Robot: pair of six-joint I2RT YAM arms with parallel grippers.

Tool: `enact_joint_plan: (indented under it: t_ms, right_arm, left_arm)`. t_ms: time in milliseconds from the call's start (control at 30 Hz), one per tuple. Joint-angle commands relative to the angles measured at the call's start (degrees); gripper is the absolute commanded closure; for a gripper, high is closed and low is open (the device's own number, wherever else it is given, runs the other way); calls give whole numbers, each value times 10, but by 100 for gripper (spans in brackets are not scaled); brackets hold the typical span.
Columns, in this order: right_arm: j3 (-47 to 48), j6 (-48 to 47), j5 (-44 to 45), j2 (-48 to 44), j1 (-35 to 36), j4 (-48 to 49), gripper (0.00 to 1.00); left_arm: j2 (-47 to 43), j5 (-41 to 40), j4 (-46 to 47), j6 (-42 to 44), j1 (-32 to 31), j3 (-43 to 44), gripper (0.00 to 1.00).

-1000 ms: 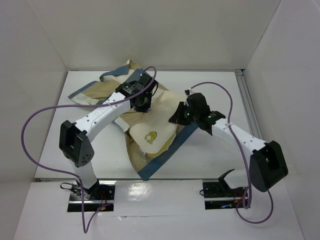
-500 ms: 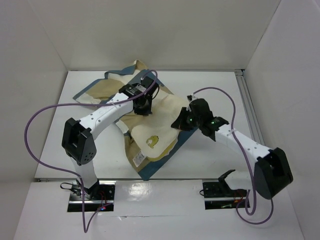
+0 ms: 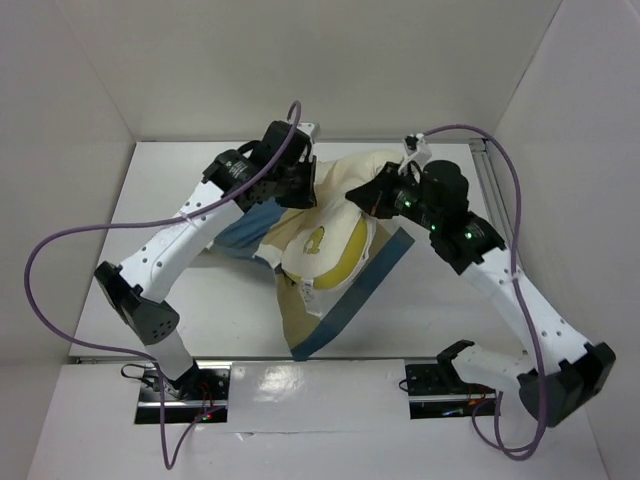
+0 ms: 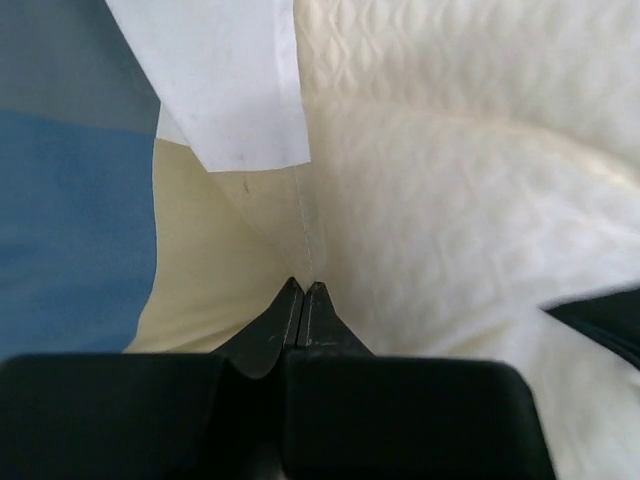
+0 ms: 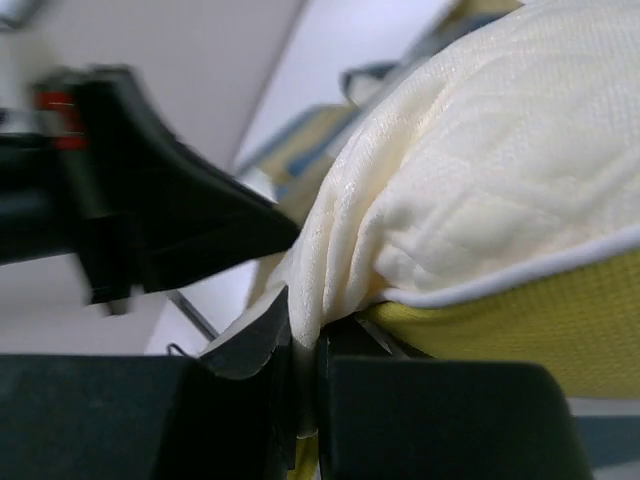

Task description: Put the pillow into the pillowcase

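Observation:
My right gripper holds the cream pillow up above the table, its yellow emblem facing up. My left gripper is shut on the pillowcase's edge, just below the white tag. My right gripper is shut on a bunched fold of the quilted pillow at its opposite side. The beige and blue pillowcase hangs beneath the pillow's near end, down to the table. Its blue trim also shows in the left wrist view. How far the pillow sits inside it is hidden.
The white table is walled at the left, back and right. A metal rail runs along its right edge. Purple cables loop from both arms. The left arm's black housing shows close by in the right wrist view.
Both arms have risen and swung toward the back, lifting the pillow off the table. The pillowcase has been dragged along and now hangs below it.

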Motion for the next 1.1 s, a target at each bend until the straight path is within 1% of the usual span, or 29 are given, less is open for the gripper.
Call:
enact_joint_plan:
  t_ms: [0,33,67,100,133,233,267,333,433,533,600,700,733,800,833,867,900,933,967,1000,1067]
  right_arm:
    - [-74,19,-17,6,18,85,100]
    - [-98,26,-17,21,18,111,100]
    - [-118,26,-17,38,18,118,100]
    - [-149,26,-8,73,18,118,100]
    - [-163,26,-2,88,18,129,100]
    - [-212,21,4,120,18,159,100]
    - [-220,21,4,120,18,165,100]
    - [-238,21,9,127,18,165,100]
    - [-246,26,4,115,18,171,100]
    - [-246,26,4,115,23,171,100]
    - [-246,26,4,115,23,171,100]
    - [-246,32,4,115,29,171,100]
    - [-246,32,-2,115,29,177,100]
    - [-251,40,-10,109,29,185,100]
    - [-251,46,-10,102,34,185,100]
    - [-251,46,-10,102,34,185,100]
    - [-246,52,-5,86,42,179,100]
    - [-246,57,1,78,42,179,100]
    - [-246,57,1,71,50,173,100]
    - [-246,63,14,59,58,173,100]
    - [-252,63,14,53,66,158,100]
  left_arm:
    - [23,109,30,-34,-23,-17,100]
    - [23,157,40,-49,-34,-27,100]
    - [23,158,57,-49,-47,-37,100]
    - [18,185,84,-60,-73,-53,100]
    - [5,196,92,-65,-82,-59,100]
    - [-27,196,103,-80,-88,-100,100]
    - [-51,196,115,-87,-88,-114,100]
    - [-69,189,120,-95,-88,-149,100]
    - [-80,177,120,-95,-88,-186,100]
    - [-68,164,120,-95,-88,-193,100]
    - [-59,141,114,-88,-88,-184,100]
    - [-28,80,67,-76,-82,-144,100]
    - [-19,39,52,-76,-77,-134,100]
    - [4,-7,6,-70,-72,-117,100]
    - [9,-22,-5,-70,-72,-109,100]
    - [9,-28,-13,-64,-59,-109,100]
    - [16,-28,-27,-59,-59,-102,97]
    - [21,-43,-33,-58,-52,-96,87]
    - [21,-48,-33,-58,-46,-87,87]
    - [21,-53,-38,-53,-46,-80,64]
    - [21,-61,-38,-48,-34,-72,34]
